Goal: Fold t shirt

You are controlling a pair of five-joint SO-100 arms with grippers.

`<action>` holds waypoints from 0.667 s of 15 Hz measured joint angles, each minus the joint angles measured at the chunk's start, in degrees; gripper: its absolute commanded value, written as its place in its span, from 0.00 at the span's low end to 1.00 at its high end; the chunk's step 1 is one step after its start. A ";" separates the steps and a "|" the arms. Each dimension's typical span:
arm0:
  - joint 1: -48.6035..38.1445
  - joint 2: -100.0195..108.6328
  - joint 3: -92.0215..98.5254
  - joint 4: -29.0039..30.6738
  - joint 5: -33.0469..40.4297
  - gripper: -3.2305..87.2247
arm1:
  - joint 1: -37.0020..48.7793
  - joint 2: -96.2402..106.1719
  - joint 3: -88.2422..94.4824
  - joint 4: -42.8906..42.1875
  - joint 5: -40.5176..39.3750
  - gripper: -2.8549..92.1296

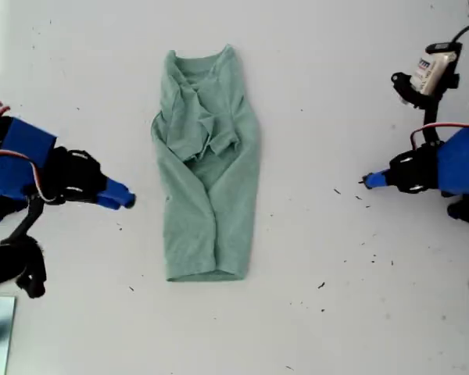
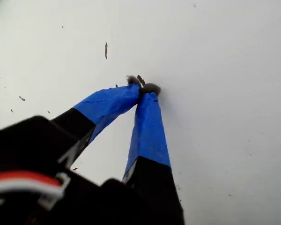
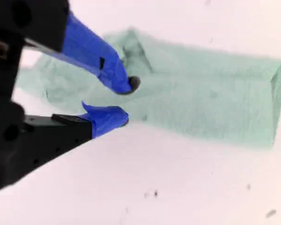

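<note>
Jaws of my second gripper are parted and empty. The t shirt lies near, to its right in the exterior view, long axis near-to-far. My first gripper is clenched, empty and farther off.

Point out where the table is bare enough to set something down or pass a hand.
Bare table lies between the t shirt and my first gripper, along the exterior view's bottom below the hem, and in a narrower strip above the collar. Tightest is the gap between the t shirt and my second gripper.
</note>
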 measured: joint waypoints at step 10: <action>-0.97 30.94 34.98 -4.57 -3.96 0.03 | -0.18 0.00 0.09 0.00 0.44 0.05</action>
